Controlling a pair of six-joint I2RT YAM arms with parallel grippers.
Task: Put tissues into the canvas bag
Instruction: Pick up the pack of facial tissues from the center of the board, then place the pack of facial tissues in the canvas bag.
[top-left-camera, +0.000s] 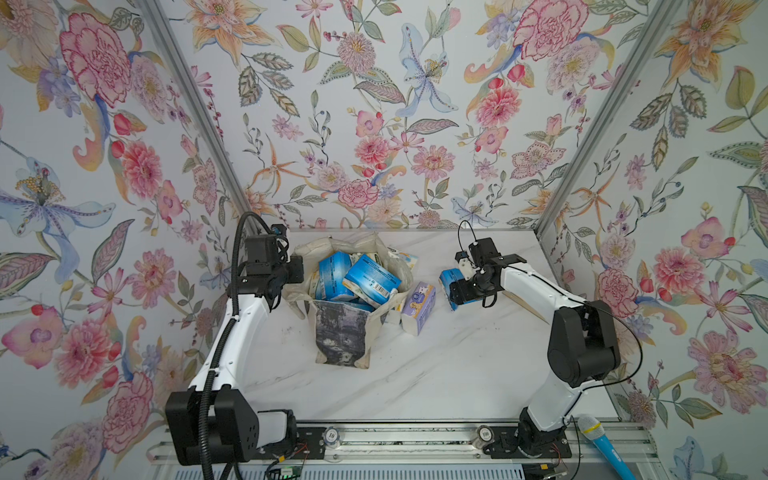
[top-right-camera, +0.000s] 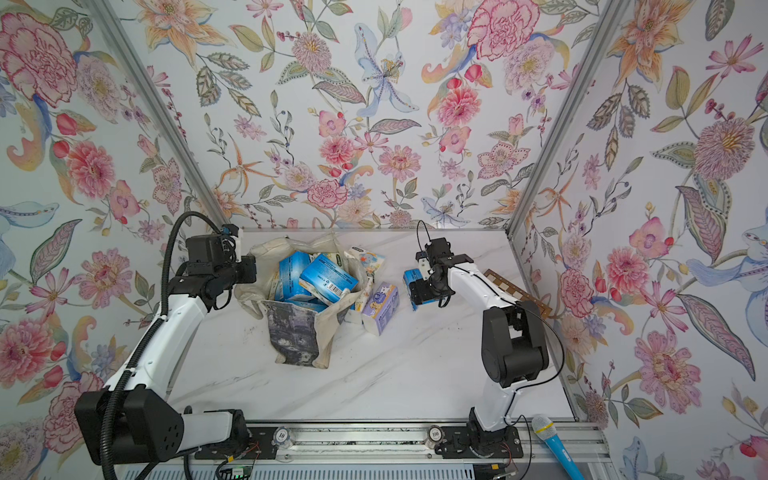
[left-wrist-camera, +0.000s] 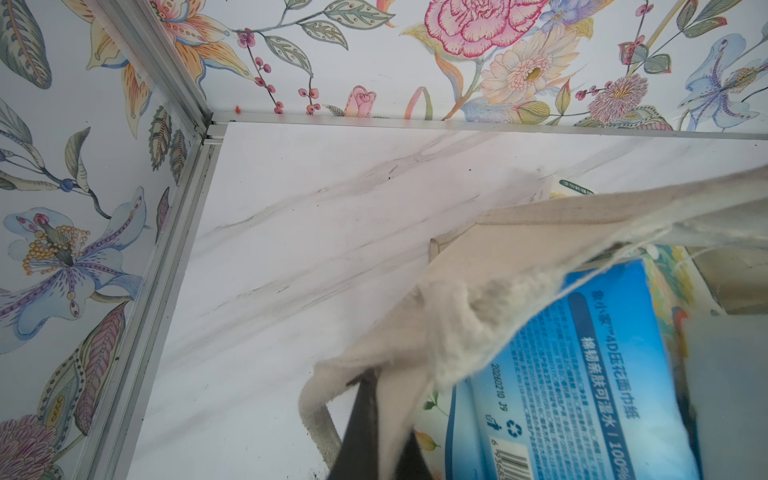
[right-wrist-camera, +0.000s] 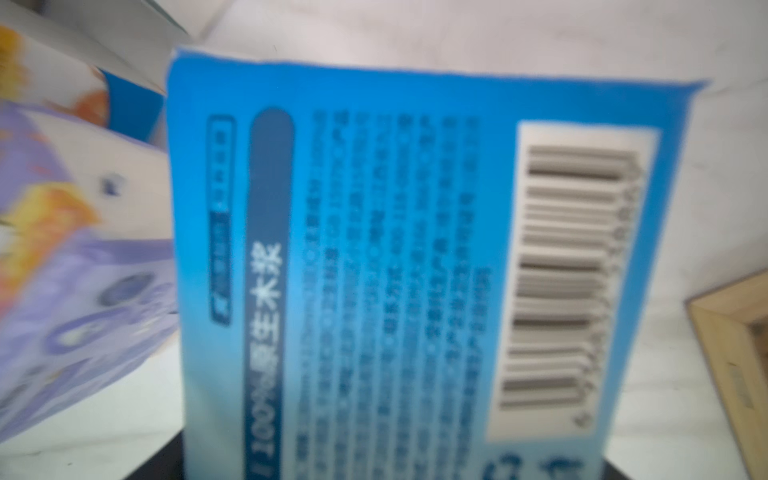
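Observation:
The cream canvas bag (top-left-camera: 340, 332) (top-right-camera: 295, 332) stands open on the table's left side with several blue-and-white tissues (top-left-camera: 372, 278) (top-right-camera: 328, 276) piled inside. My left gripper (top-left-camera: 297, 270) (left-wrist-camera: 374, 436) is shut on the bag's fabric rim (left-wrist-camera: 457, 324), and a blue pack (left-wrist-camera: 582, 374) lies just behind that rim. A lavender pack (top-left-camera: 419, 305) (top-right-camera: 380, 305) (right-wrist-camera: 83, 291) lies against the bag's right side. To its right, my right gripper (top-left-camera: 453, 291) (right-wrist-camera: 453, 465) holds a blue tissue pack (top-left-camera: 448, 277) (right-wrist-camera: 415, 249), a finger pressing on each side.
A cartoon-printed pack (top-right-camera: 368, 259) lies behind the bag. A wooden chessboard (top-right-camera: 519, 295) (right-wrist-camera: 731, 332) lies by the right wall, behind the right arm. A blue microphone (top-left-camera: 602, 440) rests at the front right rail. Flowered walls close in three sides of the table.

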